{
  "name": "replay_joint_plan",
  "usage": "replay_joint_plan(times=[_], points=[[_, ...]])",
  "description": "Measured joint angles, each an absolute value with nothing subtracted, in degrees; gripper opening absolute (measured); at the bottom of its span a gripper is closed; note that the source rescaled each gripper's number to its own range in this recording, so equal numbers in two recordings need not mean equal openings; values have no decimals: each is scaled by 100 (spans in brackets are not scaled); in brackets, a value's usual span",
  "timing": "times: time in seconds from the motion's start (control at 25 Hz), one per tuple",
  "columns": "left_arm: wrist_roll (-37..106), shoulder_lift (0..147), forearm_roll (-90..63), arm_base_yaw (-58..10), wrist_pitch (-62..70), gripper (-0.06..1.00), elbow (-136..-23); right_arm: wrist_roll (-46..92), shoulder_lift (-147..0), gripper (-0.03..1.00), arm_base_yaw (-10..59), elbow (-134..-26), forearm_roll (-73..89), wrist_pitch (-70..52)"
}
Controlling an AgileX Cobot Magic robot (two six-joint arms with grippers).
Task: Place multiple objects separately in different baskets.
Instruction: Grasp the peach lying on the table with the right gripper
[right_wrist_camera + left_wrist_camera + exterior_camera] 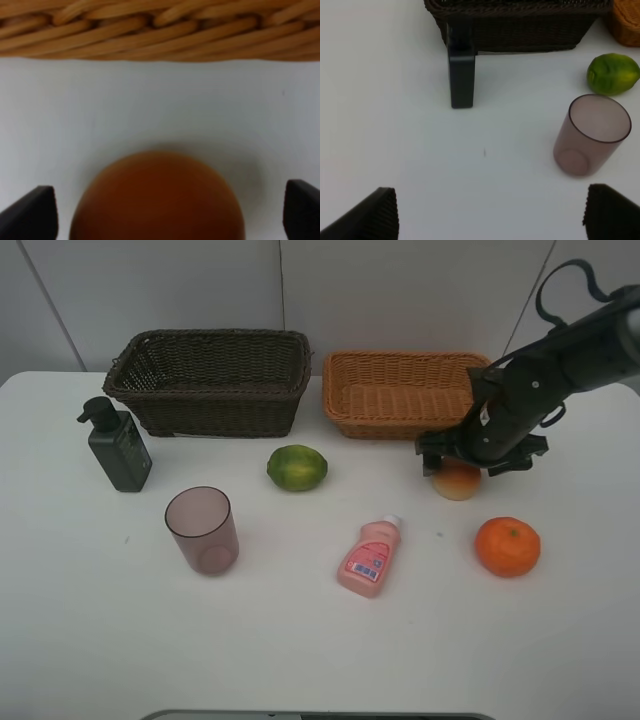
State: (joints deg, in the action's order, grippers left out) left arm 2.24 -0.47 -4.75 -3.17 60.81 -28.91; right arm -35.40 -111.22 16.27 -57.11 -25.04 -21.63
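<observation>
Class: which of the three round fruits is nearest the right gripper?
The peach-red fruit, flanked by the right gripper with its jaws open; the green fruit and orange lie apart from it.

A big white counter (300, 640) fills most of the view. Behind its back edge stands a pale grey wall (400, 290) made of panels with thin lines between them. The light is soft and even.

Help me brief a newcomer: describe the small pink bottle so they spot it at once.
Find the light tan basket at the back of the white table. Nearer the front edge than it, between the translucent cup and the orange, is the small pink bottle. It alone is opaque pink, with a white cap and a printed label.
</observation>
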Motion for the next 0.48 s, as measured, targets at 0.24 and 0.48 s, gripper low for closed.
replay_joint_plan(times=[0.24,0.48], points=[[224,-47,-475,-317,6081,96,-2891,-3714,-11248,100,1627,-5716,-2577,-2067],[224,-47,-475,-317,6081,96,-2891,-3726,-11378,97,1633,-5716,-2602,-2072]])
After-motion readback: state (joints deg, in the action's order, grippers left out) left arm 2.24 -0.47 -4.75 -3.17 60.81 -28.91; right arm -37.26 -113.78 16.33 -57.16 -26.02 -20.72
